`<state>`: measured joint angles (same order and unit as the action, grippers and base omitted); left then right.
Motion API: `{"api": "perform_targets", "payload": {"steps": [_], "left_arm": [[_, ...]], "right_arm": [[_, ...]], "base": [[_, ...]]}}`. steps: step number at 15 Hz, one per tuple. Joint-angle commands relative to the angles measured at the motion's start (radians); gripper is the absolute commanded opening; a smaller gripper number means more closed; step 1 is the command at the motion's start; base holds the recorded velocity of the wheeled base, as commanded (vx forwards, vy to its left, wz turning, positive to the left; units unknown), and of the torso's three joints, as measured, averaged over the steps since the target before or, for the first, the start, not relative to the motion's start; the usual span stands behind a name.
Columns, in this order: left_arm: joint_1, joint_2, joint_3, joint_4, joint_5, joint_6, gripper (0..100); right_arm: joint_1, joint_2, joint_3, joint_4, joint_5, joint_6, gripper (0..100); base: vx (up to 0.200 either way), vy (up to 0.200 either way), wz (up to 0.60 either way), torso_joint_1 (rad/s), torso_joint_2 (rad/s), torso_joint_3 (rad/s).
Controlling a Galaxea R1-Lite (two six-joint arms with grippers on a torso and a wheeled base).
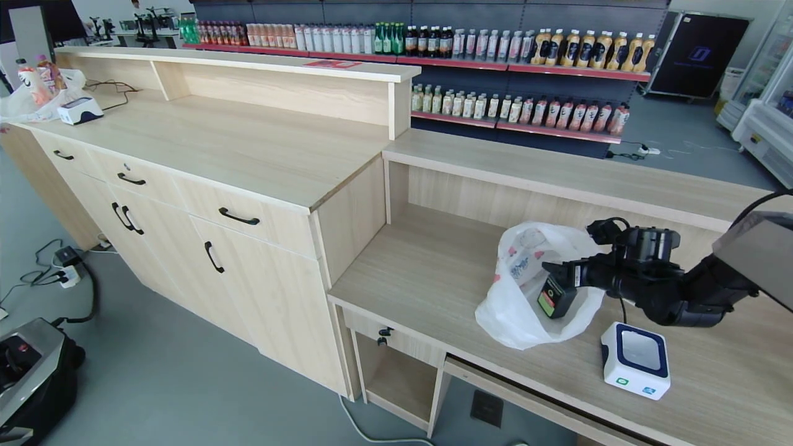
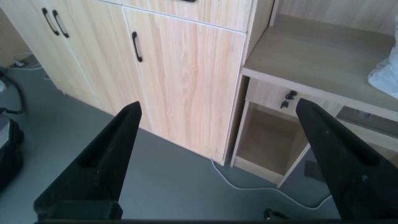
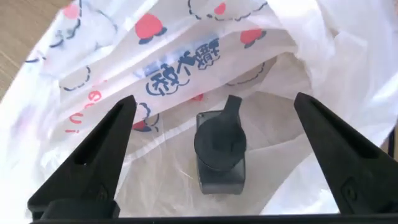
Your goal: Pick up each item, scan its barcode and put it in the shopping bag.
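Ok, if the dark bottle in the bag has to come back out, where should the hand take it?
Likely around the dark bottle just below its round cap, entering through the shopping bag mouth: the cap end faces the open right hand, and plastic wraps its sides.

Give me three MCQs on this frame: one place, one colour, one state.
1. Where is the dark bottle?
A) in the shopping bag
B) on top of the scanner
C) beside the scanner

2. What colour frames the scanner's top?
A) red
B) dark blue
C) yellow

3. How is the right gripper?
A) shut on the bottle
B) shut on the bag
C) open

Answers:
1 A, the bag's film surrounds it in the right wrist view.
2 B, a navy border on a white body.
3 C, both fingers stand wide apart, clear of the bottle.
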<state>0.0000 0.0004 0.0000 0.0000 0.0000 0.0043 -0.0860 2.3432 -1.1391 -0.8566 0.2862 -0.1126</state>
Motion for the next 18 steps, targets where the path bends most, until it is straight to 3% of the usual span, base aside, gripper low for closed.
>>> {"api": "perform_targets", "payload": {"steps": [1,5,7,10,13,16,17,18], "left_arm": [[0.000,0.000,0.000,0.000,0.000,0.000,100],[0.000,0.000,0.000,0.000,0.000,0.000,100],[0.000,0.000,0.000,0.000,0.000,0.000,100],[0.000,0.000,0.000,0.000,0.000,0.000,100],[0.000,0.000,0.000,0.000,0.000,0.000,100],[0.000,0.000,0.000,0.000,0.000,0.000,100],[0.000,0.000,0.000,0.000,0.000,0.000,100],[0.000,0.000,0.000,0.000,0.000,0.000,100]], "right_arm": [[-0.026,-0.193,0.102,-0.001,0.001,-0.007,100],[-0.184,-0.604,0.496,0.005,-0.012,-0.184,100],[-0.304,-0.739,0.593,0.070,-0.071,-0.279,100],[-0.518,-0.875,0.621,0.275,-0.121,-0.320,100],[-0.735,-0.812,0.630,0.314,-0.127,-0.386,100],[-0.833,-0.651,0.630,0.160,-0.088,-0.391,100],[-0.865,-0.578,0.628,0.083,-0.009,-0.388,100],[-0.888,-0.504,0.627,0.018,0.137,-0.388,100]], "base": [[0.000,0.000,0.00,0.000,0.00,0.000],[0.000,0.000,0.00,0.000,0.00,0.000],[0.000,0.000,-0.60,-0.002,0.00,0.000],[0.000,0.000,-0.60,-0.006,0.00,0.004],[0.000,0.000,-0.60,0.002,0.00,0.001],[0.000,0.000,-0.20,0.001,0.00,0.001],[0.000,0.000,0.00,0.000,0.00,0.000],[0.000,0.000,0.00,0.000,0.00,0.000]]}}
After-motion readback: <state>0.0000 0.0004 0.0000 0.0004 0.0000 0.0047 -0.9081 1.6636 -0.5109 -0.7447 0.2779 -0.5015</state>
